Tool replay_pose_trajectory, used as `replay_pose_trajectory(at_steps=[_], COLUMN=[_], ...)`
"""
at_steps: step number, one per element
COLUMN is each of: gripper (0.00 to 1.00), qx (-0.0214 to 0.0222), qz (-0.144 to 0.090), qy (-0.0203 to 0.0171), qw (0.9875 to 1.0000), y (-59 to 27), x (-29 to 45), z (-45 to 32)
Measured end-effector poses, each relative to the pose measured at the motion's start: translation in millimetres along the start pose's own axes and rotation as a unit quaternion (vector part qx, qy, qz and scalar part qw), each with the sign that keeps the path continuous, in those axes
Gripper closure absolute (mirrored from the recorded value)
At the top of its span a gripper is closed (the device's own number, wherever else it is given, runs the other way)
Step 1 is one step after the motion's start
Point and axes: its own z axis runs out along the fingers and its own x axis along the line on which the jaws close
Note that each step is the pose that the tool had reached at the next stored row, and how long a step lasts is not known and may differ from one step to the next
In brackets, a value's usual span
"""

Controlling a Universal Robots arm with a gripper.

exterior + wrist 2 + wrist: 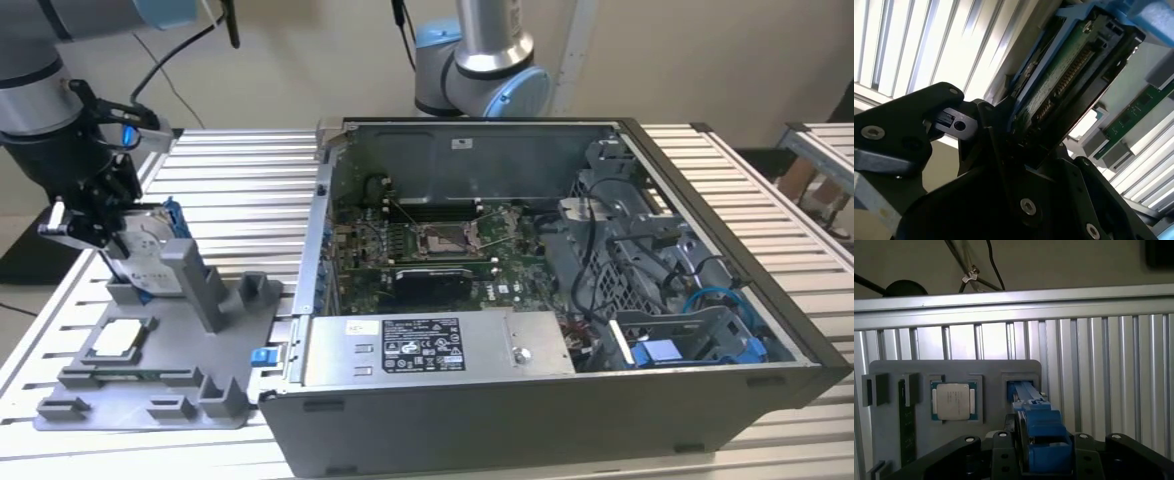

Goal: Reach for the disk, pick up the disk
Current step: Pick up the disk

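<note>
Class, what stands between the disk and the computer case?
A tall grey fixture post, seen in the exterior view, stands between the disk and the case.

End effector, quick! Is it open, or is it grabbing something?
End effector: closed on the disk, gripping its blue-framed edge.

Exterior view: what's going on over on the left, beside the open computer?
The arm's gripper is on the disk, a silver hard drive in a blue bracket that stands on edge at the gray fixture tray, next to the open computer case. In both wrist views the drive sits between the jaws, which look closed on it. Whether it has left its slot is unclear. A processor chip lies in its tray pocket.
</note>
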Motion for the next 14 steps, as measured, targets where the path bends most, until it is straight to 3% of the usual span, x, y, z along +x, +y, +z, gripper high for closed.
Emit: replay_pose_trajectory(at_steps=[14], gripper=[1.0], qx=[-0.0002], qz=[0.0], qy=[0.0], qw=[1.0], y=[0.3], x=[-0.6], z=[-14.0])
